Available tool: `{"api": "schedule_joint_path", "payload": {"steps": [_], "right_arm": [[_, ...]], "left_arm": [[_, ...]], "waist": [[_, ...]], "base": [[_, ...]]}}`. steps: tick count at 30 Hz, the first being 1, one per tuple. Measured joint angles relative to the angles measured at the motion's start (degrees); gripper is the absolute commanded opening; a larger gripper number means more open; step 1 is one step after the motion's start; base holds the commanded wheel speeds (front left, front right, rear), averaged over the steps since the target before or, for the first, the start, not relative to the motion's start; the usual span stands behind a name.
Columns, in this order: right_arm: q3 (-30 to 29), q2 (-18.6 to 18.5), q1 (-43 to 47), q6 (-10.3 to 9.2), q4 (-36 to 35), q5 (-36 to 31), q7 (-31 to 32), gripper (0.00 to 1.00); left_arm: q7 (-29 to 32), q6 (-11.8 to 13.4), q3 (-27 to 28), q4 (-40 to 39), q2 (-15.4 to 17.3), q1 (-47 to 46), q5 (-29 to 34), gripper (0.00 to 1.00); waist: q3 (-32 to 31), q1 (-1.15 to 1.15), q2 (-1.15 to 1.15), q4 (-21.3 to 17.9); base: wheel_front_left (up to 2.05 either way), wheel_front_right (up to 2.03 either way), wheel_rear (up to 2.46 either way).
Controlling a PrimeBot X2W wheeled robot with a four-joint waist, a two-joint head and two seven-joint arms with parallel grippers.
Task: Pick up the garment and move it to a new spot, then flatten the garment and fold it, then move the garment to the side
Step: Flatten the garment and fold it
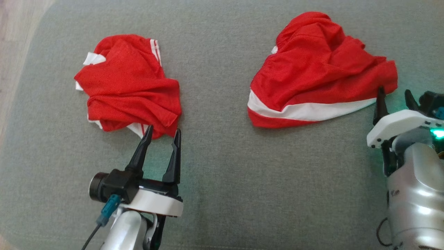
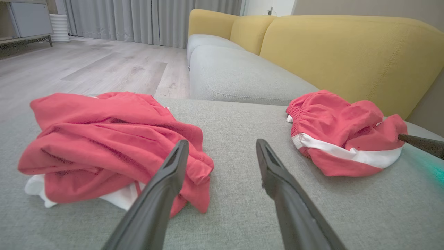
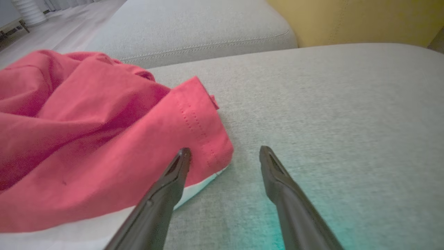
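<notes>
1. Garment count in the head view is two, both red with white trim and both crumpled on a grey cushion (image 1: 222,166).
   - The left garment (image 1: 128,85) lies toward the cushion's left side, and the right garment (image 1: 319,73) toward its right, well apart.
   - The right garment has a broad white band along its near edge.
   - The left pincer (image 1: 163,129) is spread wide and holds nothing. Its tips are at the near edge of the left garment; I cannot tell whether they touch.
   - The right pincer (image 1: 394,91) is also wide and holds nothing, just beside the right garment's near right corner.
   - A strip of pale wood floor (image 1: 14,41) shows at far left.

2. Left wrist view.
   - The left pincer (image 2: 222,142) is wide, with bare cushion between its fingers.
   - The left garment (image 2: 104,146) is heaped to the left, and one finger crosses in front of its edge.
   - The right garment (image 2: 343,132) lies further off to the right, with its gathered waistband showing.
   - One dark finger (image 2: 421,144) of the right pincer pokes in beside the right garment.
   - Behind are the yellow sofa back (image 2: 347,55), grey curtains (image 2: 138,21) and a cabinet (image 2: 27,19).

3. Right wrist view.
   - The right pincer (image 3: 224,150) is wide and holds nothing.
   - The stitched hem corner of the right garment (image 3: 86,139) lies at the pincer's left finger; contact is unclear.
   - The other finger is over bare cushion, which has a green glow on it.
</notes>
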Motion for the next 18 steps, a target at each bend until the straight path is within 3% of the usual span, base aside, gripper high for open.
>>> {"api": "schedule_joint_path", "payload": {"steps": [8,9,10,11,18], "right_arm": [[-4.41,-0.05,-3.56,0.00,6.00,-8.65,0.40,0.98],[-4.52,-0.07,-4.03,0.00,6.76,-9.06,0.24,0.63],[-4.55,-0.07,-4.50,0.00,7.59,-9.48,-0.01,0.42],[-4.55,-0.07,-4.50,0.00,7.59,-9.48,-0.01,0.00],[-5.97,-0.01,-4.24,0.00,10.50,-11.38,-4.22,0.00]], "left_arm": [[0.00,0.00,-0.24,0.14,-0.03,-0.25,-0.01,1.00],[0.00,0.01,-0.29,0.19,-0.03,-0.43,-0.01,1.00],[0.00,0.02,-0.30,0.25,-0.03,-0.69,-0.02,1.00],[0.00,0.02,-0.30,0.25,-0.03,-0.69,-0.02,1.00],[0.00,0.53,-0.21,0.29,-0.07,-0.83,-0.02,1.00]], "waist": [[0.88,-0.01,0.00,1.02],[0.80,-0.01,0.00,0.95],[0.67,-0.01,0.00,0.81],[0.67,-0.01,0.00,0.81],[-1.19,-0.01,0.00,-1.03]], "base": [[0.00,0.00,0.00],[0.00,0.00,0.00],[0.00,0.00,0.00],[0.00,0.00,0.00],[0.00,0.00,0.00]]}}
